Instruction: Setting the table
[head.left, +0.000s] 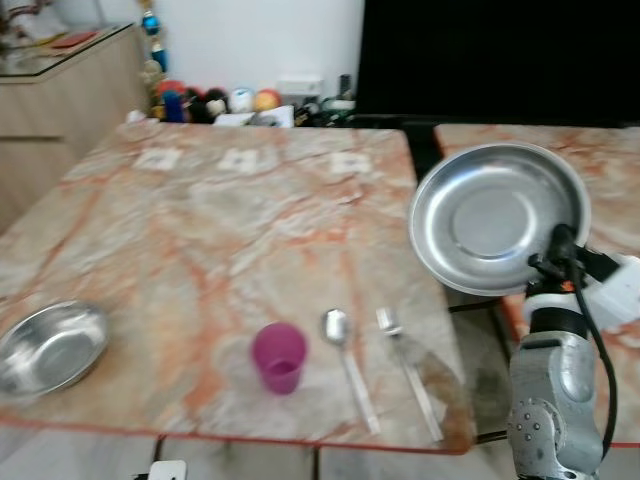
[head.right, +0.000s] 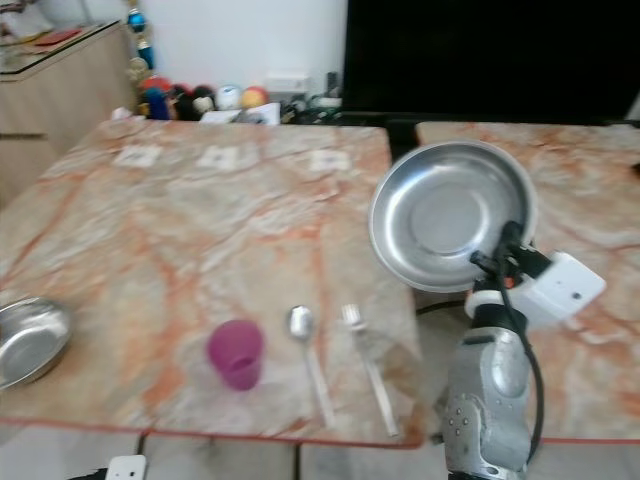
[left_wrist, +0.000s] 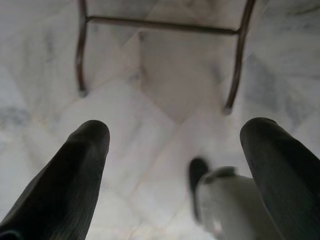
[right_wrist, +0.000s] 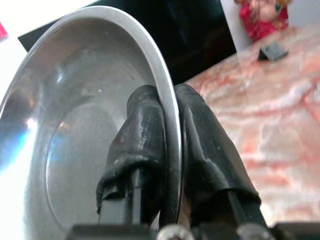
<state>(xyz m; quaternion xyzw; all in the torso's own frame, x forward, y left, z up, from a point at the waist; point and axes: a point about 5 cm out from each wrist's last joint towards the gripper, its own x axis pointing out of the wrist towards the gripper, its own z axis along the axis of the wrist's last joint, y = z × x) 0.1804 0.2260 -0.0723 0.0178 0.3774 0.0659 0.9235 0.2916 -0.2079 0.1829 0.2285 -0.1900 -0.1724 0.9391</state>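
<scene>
The steel plate is held up in the air, tilted so its hollow face looks toward the camera, over the gap between the marble table and a second marble table to the right. The right claw is pinched onto the plate's lower rim, one black finger against the inside face and the other behind the edge, with the rim running between them. The silver right arm rises from below at the table's front right corner, a white box on its wrist. On the near part of the marble table lie a spoon and a fork side by side, handles pointing toward the front edge, and just left of the spoon stands a pink cup, upright. Well apart from them, at the table's front left corner, sits a steel bowl. Three pale coasters lie in a row along the far side, and small toys and ornaments crowd beyond the far edge. The left claw hangs over a white tiled floor, its two fingers spread wide with nothing between them.
</scene>
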